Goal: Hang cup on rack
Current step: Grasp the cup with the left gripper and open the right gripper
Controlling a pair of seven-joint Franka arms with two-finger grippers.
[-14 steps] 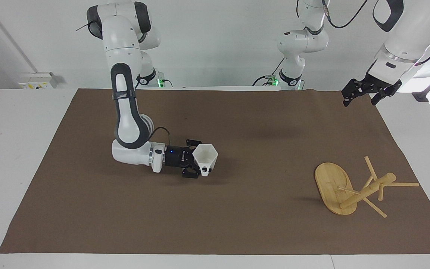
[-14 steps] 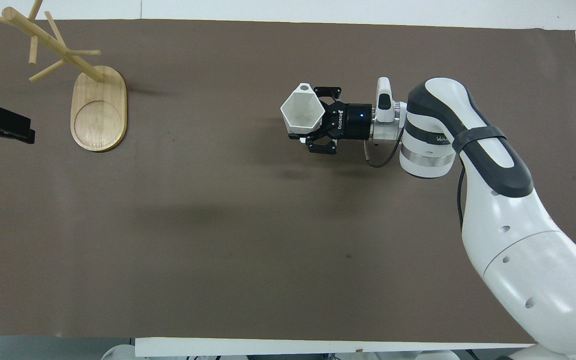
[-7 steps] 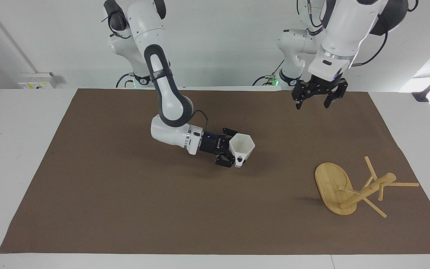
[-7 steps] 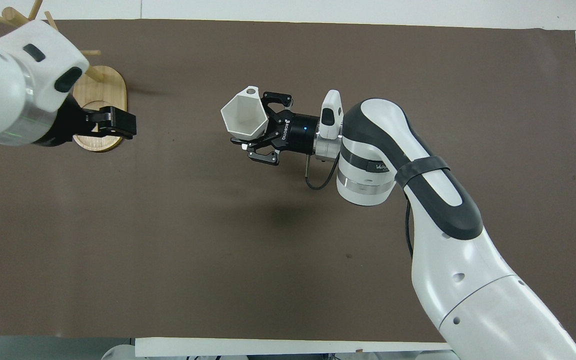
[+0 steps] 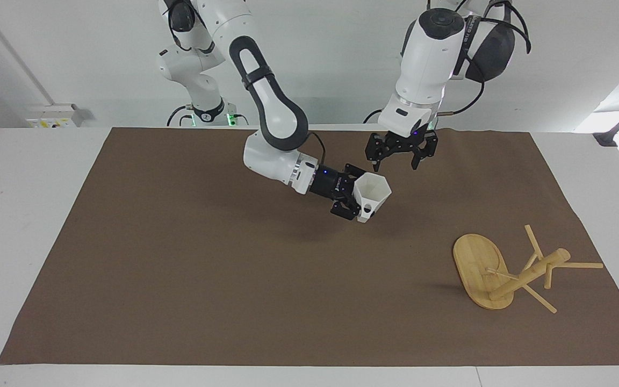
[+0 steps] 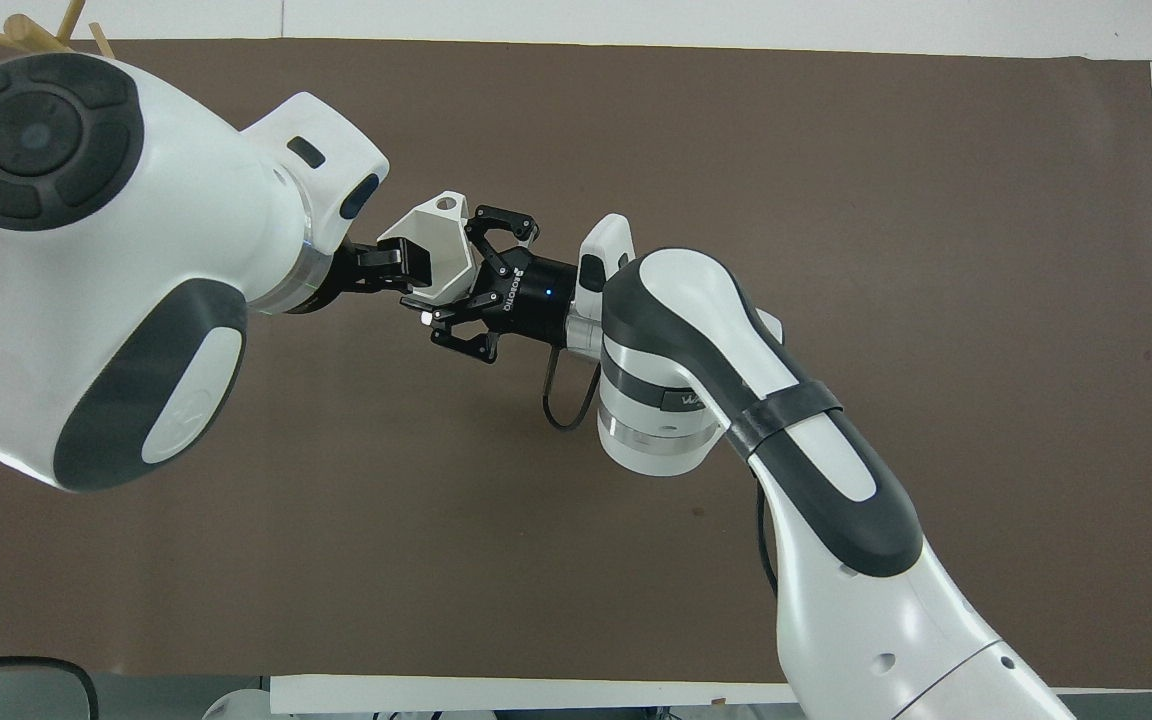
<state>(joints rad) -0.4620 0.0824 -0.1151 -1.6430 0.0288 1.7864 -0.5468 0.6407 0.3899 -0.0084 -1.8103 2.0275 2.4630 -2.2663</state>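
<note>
The white faceted cup (image 5: 375, 192) hangs in the air over the middle of the mat, mouth tilted toward the left arm's end of the table. My right gripper (image 5: 359, 196) is shut on the cup's wall. My left gripper (image 5: 395, 161) hovers open just above and beside the cup without touching it. In the overhead view the left gripper (image 6: 388, 270) overlaps the cup (image 6: 439, 240), which the right gripper (image 6: 448, 290) holds. The bamboo rack (image 5: 524, 274) stands on its oval base (image 5: 476, 258) at the left arm's end of the table, farther from the robots.
A brown mat (image 5: 180, 279) covers the table. From overhead the left arm's bulk (image 6: 106, 270) hides the rack's base, and only the rack's peg tips (image 6: 31, 32) show at the top corner.
The right arm has carried the cup up and toward the left arm's end of the table. The left arm has swung in from the table's end and now hovers over the cup.
</note>
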